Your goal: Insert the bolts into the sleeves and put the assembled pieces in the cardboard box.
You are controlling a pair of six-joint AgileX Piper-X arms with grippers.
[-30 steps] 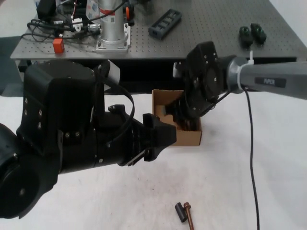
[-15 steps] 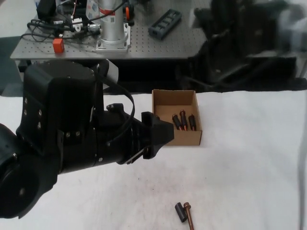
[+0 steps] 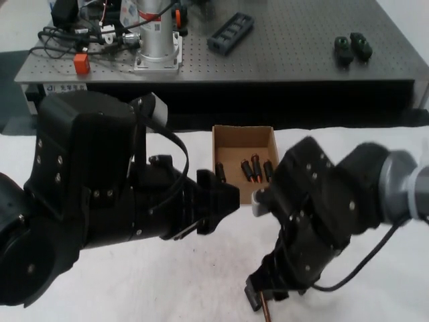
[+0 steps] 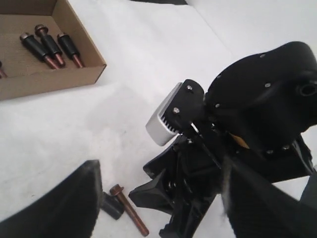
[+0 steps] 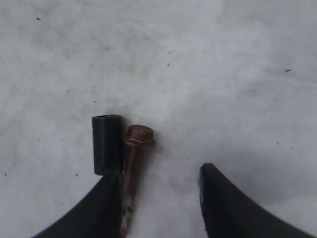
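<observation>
A loose black sleeve (image 5: 107,144) and a copper bolt (image 5: 134,163) lie side by side, touching, on the white cloth near the front edge. My right gripper (image 5: 158,208) hangs open just above them, one finger (image 5: 94,210) beside the bolt's shank. In the high view the right gripper (image 3: 268,290) stands over the sleeve (image 3: 252,298). The cardboard box (image 3: 236,137) holds several assembled pieces (image 3: 256,166). My left gripper (image 3: 224,194) is open and holds nothing, left of the box. It looks onto the right gripper (image 4: 166,208), the bolt (image 4: 130,217) and the box (image 4: 59,79).
A perforated metal bench (image 3: 295,40) runs along the back with a metal post (image 3: 158,33), cables, a dark tray (image 3: 230,32) and an orange block (image 3: 81,64). White cloth (image 3: 167,288) lies bare in front of the left arm.
The right arm has left the box, swung up and back, and come down over the loose bolt and sleeve at the front. The left arm has shifted only slightly.
</observation>
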